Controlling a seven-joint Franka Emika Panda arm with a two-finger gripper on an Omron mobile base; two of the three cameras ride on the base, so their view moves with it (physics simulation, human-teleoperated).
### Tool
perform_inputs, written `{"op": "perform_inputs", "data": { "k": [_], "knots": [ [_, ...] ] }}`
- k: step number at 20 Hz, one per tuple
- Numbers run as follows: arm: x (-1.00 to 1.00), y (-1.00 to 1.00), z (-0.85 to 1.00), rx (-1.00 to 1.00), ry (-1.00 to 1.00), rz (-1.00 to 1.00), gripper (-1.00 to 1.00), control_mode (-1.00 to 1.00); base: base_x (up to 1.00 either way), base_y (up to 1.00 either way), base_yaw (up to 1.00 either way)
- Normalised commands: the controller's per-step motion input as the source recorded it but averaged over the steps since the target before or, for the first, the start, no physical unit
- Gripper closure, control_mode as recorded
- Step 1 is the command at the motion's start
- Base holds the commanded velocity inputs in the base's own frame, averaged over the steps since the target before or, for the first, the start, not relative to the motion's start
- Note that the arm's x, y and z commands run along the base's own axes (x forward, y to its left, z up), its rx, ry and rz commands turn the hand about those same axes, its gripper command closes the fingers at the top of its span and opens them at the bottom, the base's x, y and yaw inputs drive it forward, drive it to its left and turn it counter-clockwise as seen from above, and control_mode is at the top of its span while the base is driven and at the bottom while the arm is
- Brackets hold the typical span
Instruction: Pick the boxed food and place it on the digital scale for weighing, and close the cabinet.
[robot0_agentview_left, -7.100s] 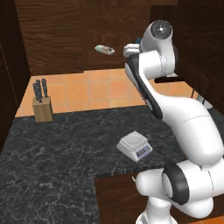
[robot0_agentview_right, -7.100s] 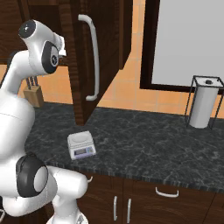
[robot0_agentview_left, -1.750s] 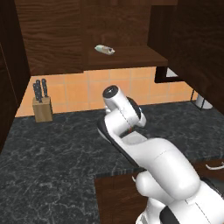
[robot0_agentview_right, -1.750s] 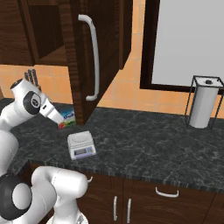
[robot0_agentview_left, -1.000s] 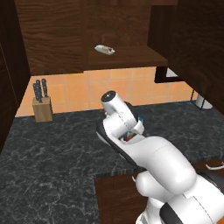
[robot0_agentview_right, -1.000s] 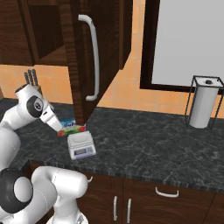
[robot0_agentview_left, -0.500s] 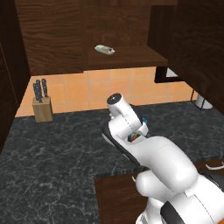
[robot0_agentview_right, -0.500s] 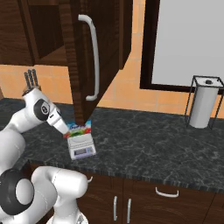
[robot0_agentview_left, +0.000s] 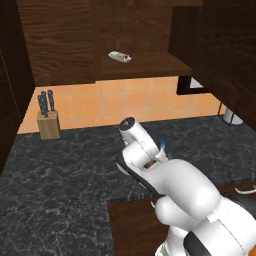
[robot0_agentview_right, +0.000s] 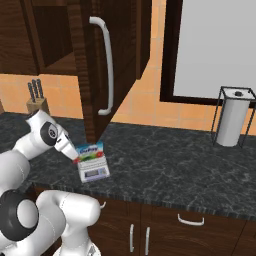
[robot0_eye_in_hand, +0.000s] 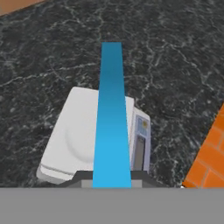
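Here's the arm bent low over the dark marbled counter (robot0_agentview_right: 165, 160), and the fingers (robot0_agentview_right: 77, 159) are clamped on the boxed food (robot0_agentview_right: 91, 151), gripping it by its left edge in the right base view. The box, blue with red and white print on its face, hangs right above the digital scale (robot0_agentview_right: 94, 171), its printed face tilted up toward that camera; whether it touches the platform I cannot tell. Down the hand view, the boxed food (robot0_eye_in_hand: 112, 118) shows edge-on as a long blue strip running straight across the white platform of the digital scale (robot0_eye_in_hand: 78, 140), with the sloped display panel off to the strip's right. From the left base view, just a sliver of the boxed food (robot0_agentview_left: 162, 145) peeks out beside the white wrist. The cabinet (robot0_agentview_right: 107, 60) stands open, its door swung out over the counter with the long silver bar handle (robot0_agentview_right: 108, 65) facing us. Inside, a pale rounded packet (robot0_agentview_left: 120, 56) lies on the cabinet shelf (robot0_agentview_left: 145, 62). A wooden knife block (robot0_agentview_left: 48, 119) sits by the orange tiled wall, and a paper towel holder (robot0_agentview_right: 232, 120) stands well apart to the right.
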Motion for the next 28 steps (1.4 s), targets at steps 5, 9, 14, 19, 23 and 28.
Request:
{"op": "perform_inputs", "data": {
  "k": [5,9,14,19,23,28],
  "knots": [
    [0.0,0.0,-0.24,0.0,-0.08,0.0,1.0,-1.0,0.0,0.0,0.0],
    [0.0,0.0,0.04,0.0,-0.27,0.0,1.0,-1.0,0.0,0.0,0.0],
    [0.01,-0.02,0.06,0.0,-0.07,0.0,1.0,-1.0,0.0,0.0,0.0],
    [0.02,-0.05,0.0,0.0,0.07,-0.01,1.0,-1.0,0.0,0.0,0.0],
    [0.13,-0.01,-0.02,0.0,0.1,-0.02,1.0,-1.0,0.0,0.0,0.0],
    [0.19,0.0,-0.05,0.0,0.04,0.0,1.0,-1.0,0.0,0.0,0.0]
  ]
}}
